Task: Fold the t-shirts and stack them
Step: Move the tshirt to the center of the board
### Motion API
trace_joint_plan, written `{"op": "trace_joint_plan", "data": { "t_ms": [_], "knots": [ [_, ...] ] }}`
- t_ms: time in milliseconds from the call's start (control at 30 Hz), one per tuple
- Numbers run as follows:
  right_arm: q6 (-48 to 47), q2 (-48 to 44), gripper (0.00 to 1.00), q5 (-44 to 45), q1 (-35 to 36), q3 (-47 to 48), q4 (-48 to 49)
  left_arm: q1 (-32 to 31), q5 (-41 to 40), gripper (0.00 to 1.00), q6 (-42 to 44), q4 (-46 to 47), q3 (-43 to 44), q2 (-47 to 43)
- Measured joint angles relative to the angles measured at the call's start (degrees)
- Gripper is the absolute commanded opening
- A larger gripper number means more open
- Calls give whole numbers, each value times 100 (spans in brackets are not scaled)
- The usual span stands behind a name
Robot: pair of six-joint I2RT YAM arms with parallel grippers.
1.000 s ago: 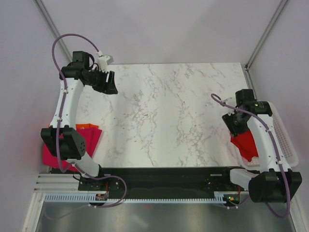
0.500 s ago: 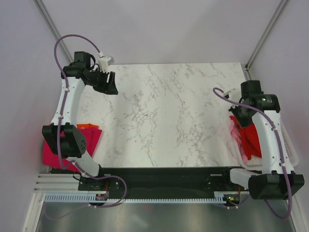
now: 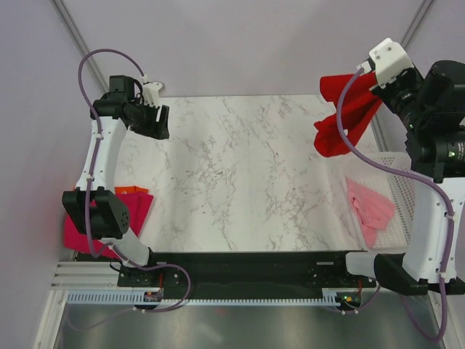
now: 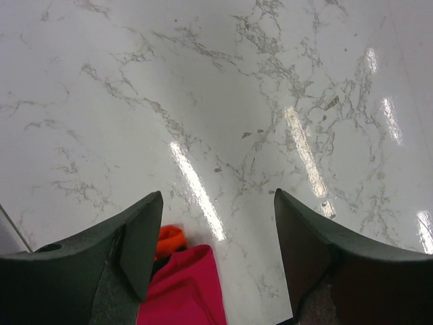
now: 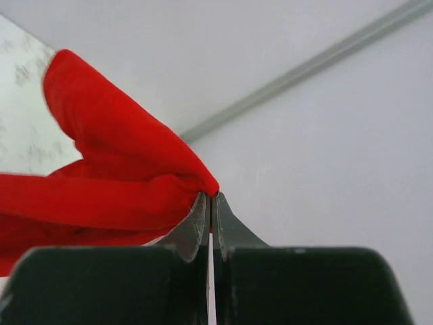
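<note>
Two arms logged. Top view: we note the right gripper [image 3: 375,83] raised over the far right corner of the bench [image 3: 240,182], red t-shirt [image 3: 347,116] dangling from it. A pale pink t-shirt [image 3: 370,209] lies in the basket [image 3: 410,196]. Left wrist: left gripper [image 4: 218,196] spread wide over marble, magenta t-shirt [image 4: 186,288] and orange t-shirt [image 4: 169,240] near its left finger. Right wrist: fingers clenched on red cloth.

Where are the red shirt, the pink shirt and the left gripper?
red shirt [image 3: 360,109], top view, middle of hanging cloth
pink shirt [image 3: 370,207], top view, middle of crumpled cloth
left gripper [image 4: 218,196], left wrist view, between open fingertips
</note>
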Motion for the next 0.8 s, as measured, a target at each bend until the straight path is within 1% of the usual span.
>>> {"op": "trace_joint_plan", "data": {
  "t_ms": [33, 100, 167, 267, 367, 433, 467, 500, 533, 567, 600, 733, 800],
  "knots": [
    [-50, 31, 0, -199, 105, -2, 168, 0, -55, 74, -9, 31, -13, -13],
    [-103, 157, 0, -494, 560, -26, 533, -2, -157, 73, -15, 98, -66, -87],
    [-120, 343, 0, -651, 1211, -37, 772, -2, -249, 73, -13, 131, -142, -190],
    [-107, 730, 0, -772, 2149, -98, 970, 0, -310, 72, -13, 155, -260, -376],
    [-22, 1038, 0, -815, 2835, -404, 1095, -2, -308, 72, -11, 192, -358, -568],
    [48, 1224, 1, -870, 3145, -669, 1141, -2, -304, 72, -11, 210, -437, -684],
    [122, 1320, 11, -927, 3252, -846, 1189, -2, -304, 72, -11, 216, -485, -743],
    [186, 1401, 25, -968, 3314, -962, 1191, -2, -302, 72, -11, 216, -533, -798],
    [284, 1502, 35, -1008, 3355, -1141, 1250, -2, -302, 72, -11, 219, -586, -855],
    [396, 1615, 50, -1027, 3375, -1322, 1331, -2, -302, 72, -9, 216, -649, -907],
    [494, 1749, 54, -1034, 3381, -1469, 1423, -2, -302, 71, -9, 210, -686, -938],
    [802, 2439, 56, -979, 3383, -1788, 1650, -2, -299, 71, -9, 199, -761, -973],
    [789, 2487, 57, -920, 3379, -2079, 1722, -2, -297, 70, -9, 205, -761, -986]
  ]
}}
